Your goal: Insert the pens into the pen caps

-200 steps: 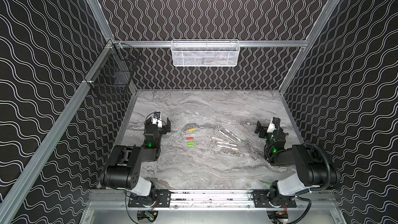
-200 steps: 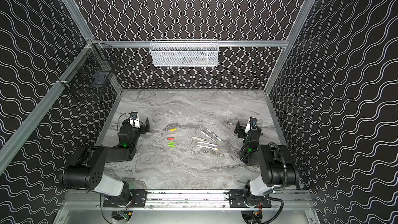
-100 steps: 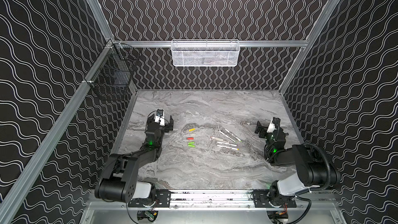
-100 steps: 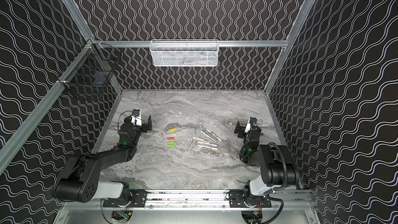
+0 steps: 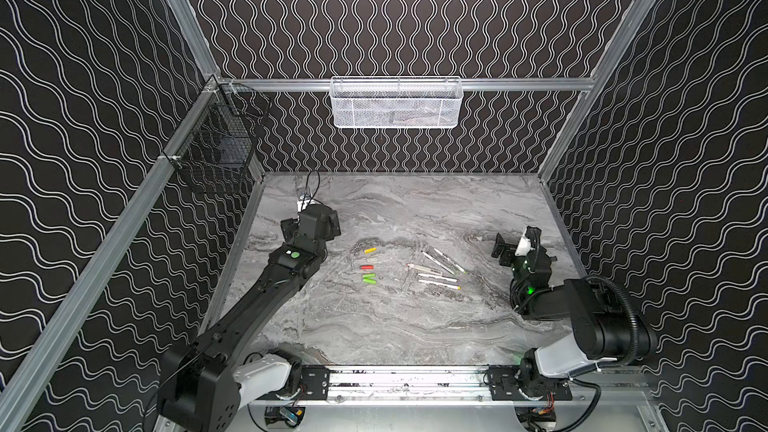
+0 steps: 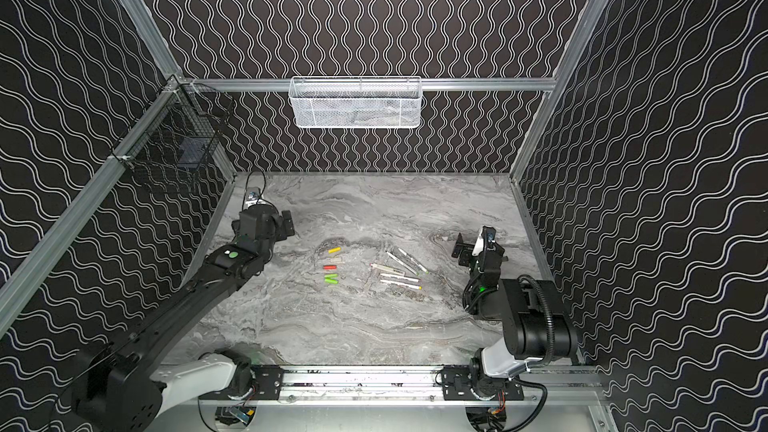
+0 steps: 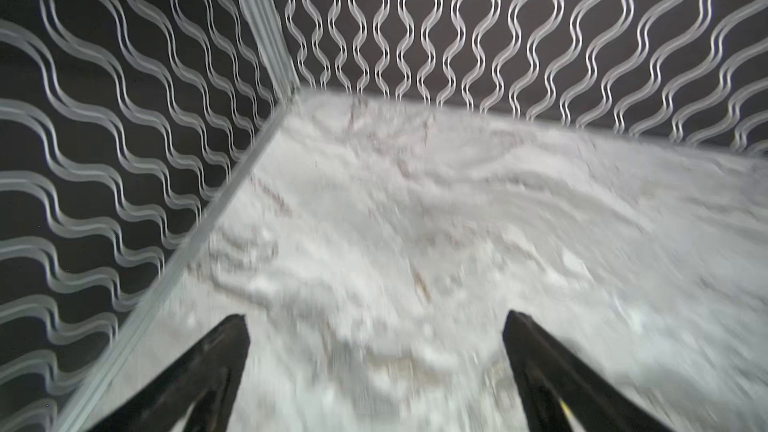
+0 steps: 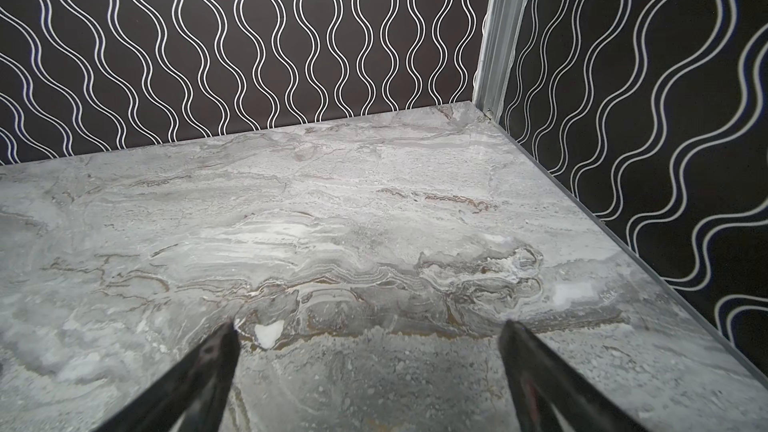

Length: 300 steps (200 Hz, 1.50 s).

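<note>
Pens point(image 5: 436, 273): five, flat on table point(image 5: 374, 326) in a loose fan, to the left of my right gripper point(image 8: 369, 322) and near it, not touching. Caps point(image 5: 368, 266): five in a short column (yellow, pale, red, two green), to the right of my left gripper point(image 7: 376, 315), with the pens just beyond them. Nothing is capped yet.

Both my grippers are spread wide and empty, with only bare table between the fingers. Both point away toward the back corners, so neither wrist view shows pens or caps, save a bit of the yellow cap at the bottom edge of the left one. The left wrist view is blurred.

Handling, my guess: the pens are light, stiff, smooth round plastic. They'll likely roll if nudged and could twist in a loose pinch. I'd take one across the barrel about mid-length and leave the tip end sticking out clear. I can't tell from here which end is the tip. Some pens lie close together, so I'd pick an outer one first so my fingers don't knock its neighbour.

The caps are tiny, light and hard, and probably squirt out under a skewed squeeze. I'd grip one across its sides toward the closed end, keeping the mouth free. The two greens sit just beside each other, so the yellow one at the far end looks easier to start with.
</note>
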{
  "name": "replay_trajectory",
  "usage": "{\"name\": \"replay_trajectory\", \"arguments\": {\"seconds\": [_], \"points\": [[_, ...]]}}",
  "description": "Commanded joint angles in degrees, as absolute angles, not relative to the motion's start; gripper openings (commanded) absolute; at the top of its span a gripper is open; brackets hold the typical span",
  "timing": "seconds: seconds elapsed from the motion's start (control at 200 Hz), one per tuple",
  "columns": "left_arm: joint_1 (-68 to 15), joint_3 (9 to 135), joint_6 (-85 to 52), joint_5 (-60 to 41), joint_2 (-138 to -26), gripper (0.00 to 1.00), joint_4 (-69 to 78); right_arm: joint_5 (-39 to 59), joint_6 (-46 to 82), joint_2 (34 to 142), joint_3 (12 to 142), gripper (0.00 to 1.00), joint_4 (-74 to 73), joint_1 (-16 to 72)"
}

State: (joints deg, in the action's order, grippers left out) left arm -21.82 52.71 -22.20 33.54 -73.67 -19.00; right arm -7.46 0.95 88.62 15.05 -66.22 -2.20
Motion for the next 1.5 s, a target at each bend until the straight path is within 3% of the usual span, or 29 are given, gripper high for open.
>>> {"name": "replay_trajectory", "arguments": {"seconds": [0.0, 0.185, 0.34, 0.45, 0.561, 0.816, 1.136, 1.497], "points": [[-22.06, 54.78, -26.02, 27.55, -70.58, 0.99, -36.69, -7.52, 0.92, 88.48, 15.45, 1.0, -67.13, -2.32], [-22.06, 55.2, -17.11, 16.3, -64.35, 0.99, -41.51, -7.92, 0.17, 87.44, 15.29, 1.0, -67.8, -1.95], [-22.06, 53.04, -12.49, 7.19, -59.96, 0.99, -41.11, -10.64, -0.67, 78.75, 24.27, 1.0, -43.57, 0.63], [-22.14, 51.66, -11.48, 3.46, -58.51, 0.99, -41.05, -6.32, 1.36, 74.41, 30.52, 1.0, -30.29, 2.85], [-22.15, 52.12, -11.16, 1.68, -58.56, 0.99, -41.35, -5.18, 3.2, 74.41, 40.62, 1.0, -10.25, 9.49], [-22.15, 51.95, -11.03, 0.67, -58.01, 0.99, -40.6, -5.16, 7.33, 82.52, 52.44, 1.0, 14.86, 28.48], [-22.15, 51.81, -11.25, 2.63, -56.6, 0.99, -40.7, 0.08, 7.53, 91.39, 56.77, 1.0, 28.3, 45.65], [-22.15, 51.94, -11.38, 4.39, -56.51, 0.99, -41.39, -0.06, 5.45, 95.33, 61.79, 0.99, 35.19, 45.63]]}}
